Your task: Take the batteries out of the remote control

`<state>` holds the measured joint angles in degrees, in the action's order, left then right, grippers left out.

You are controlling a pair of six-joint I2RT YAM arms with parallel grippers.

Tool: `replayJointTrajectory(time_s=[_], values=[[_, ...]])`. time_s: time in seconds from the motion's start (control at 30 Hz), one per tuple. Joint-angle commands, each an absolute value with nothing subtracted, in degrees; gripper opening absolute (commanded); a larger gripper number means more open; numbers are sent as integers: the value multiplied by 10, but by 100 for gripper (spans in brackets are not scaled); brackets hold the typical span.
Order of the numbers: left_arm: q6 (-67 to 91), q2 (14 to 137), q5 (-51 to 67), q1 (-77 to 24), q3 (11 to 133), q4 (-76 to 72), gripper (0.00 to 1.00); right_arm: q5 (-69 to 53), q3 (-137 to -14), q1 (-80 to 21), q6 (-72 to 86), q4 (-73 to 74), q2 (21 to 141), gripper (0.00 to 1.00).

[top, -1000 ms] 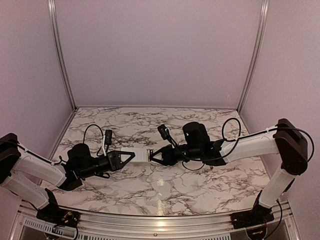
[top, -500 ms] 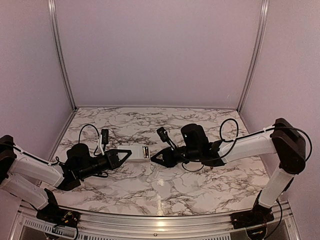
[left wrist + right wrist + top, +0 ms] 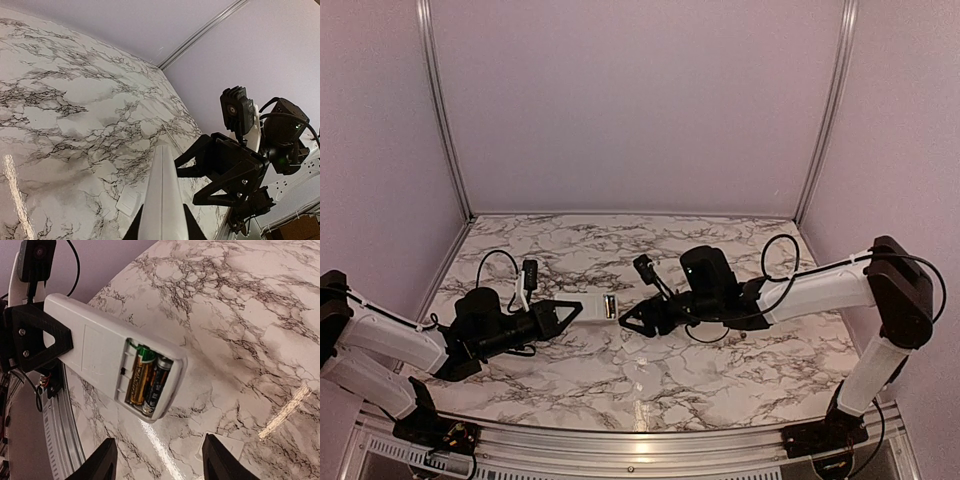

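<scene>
You see a white flat plastic remote control (image 3: 95, 347). Its open bay shows a gold-orange cylindrical battery (image 3: 137, 380), green at one end, beside a dark glinting cylindrical battery (image 3: 156, 382). The white marble-patterned table (image 3: 240, 315) carries grey-black veins. The black left gripper (image 3: 578, 310) and black right gripper (image 3: 626, 320) stand against pale lilac walls (image 3: 640, 100).

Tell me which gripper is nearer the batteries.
Right. The right gripper hangs open just off the remote control's uncovered end, where the batteries sit. The left gripper clamps the opposite end, with the closed part of the body between it and them.
</scene>
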<state>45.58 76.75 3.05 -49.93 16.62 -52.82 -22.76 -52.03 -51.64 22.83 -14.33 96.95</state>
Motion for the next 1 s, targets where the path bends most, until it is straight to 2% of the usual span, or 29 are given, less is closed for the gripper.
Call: replayJointTrajectory(time_s=[0.0, 0.13, 0.33, 0.47, 0.63, 0.97], values=[[448, 749, 60, -499, 170, -535, 0, -221, -545, -519, 207, -113, 939, 60], [467, 745, 83, -499, 170, -541, 0, -206, -546, -520, 195, -90, 910, 70], [533, 787, 132, -499, 173, -585, 0, -161, -551, -519, 192, -56, 875, 75], [585, 844, 160, -504, 174, -654, 0, -92, -552, -519, 190, -25, 833, 77], [638, 913, 146, -532, 186, -704, 0, 46, -555, -519, 177, 35, 777, 87], [740, 1100, 135, -596, 236, -845, 0, 117, -556, -519, 181, 63, 742, 92]])
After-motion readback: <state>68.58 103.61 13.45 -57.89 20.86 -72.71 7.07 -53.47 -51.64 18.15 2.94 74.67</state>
